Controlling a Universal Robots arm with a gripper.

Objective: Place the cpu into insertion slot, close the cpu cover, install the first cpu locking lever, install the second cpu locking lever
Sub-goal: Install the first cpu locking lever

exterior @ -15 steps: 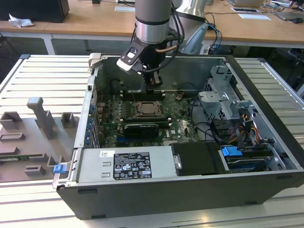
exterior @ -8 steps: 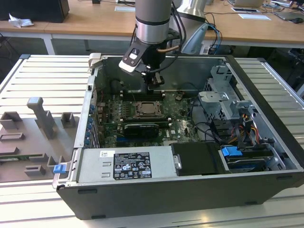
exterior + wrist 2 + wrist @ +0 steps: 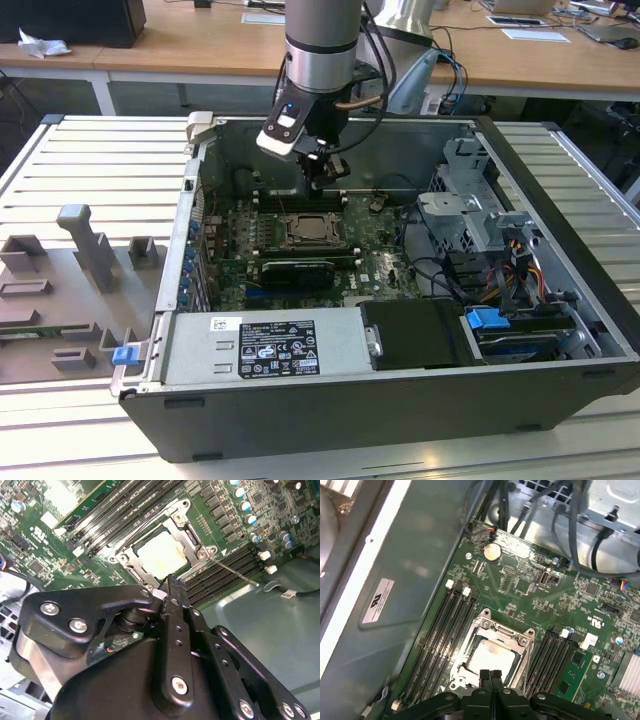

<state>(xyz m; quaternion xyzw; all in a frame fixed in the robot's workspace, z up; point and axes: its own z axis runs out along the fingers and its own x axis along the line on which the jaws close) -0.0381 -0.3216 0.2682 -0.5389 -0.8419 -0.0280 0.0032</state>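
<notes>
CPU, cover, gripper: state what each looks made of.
CPU: pale silver-grey top with a dull sheen, likely metal. Cover: thin frame with bright glints along its edges, probably bare stamped steel. Gripper: matte black all over; coated metal or hard plastic, cannot tell which.

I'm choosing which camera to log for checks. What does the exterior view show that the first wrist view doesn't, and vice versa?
Exterior view: the whole computer case, its labelled power supply and grey fixtures beside it. First wrist view: a sticker on the case wall, and the cpu cover framing the pale cpu. Both: the green motherboard, the insertion slot and the shut gripper near it.
</notes>
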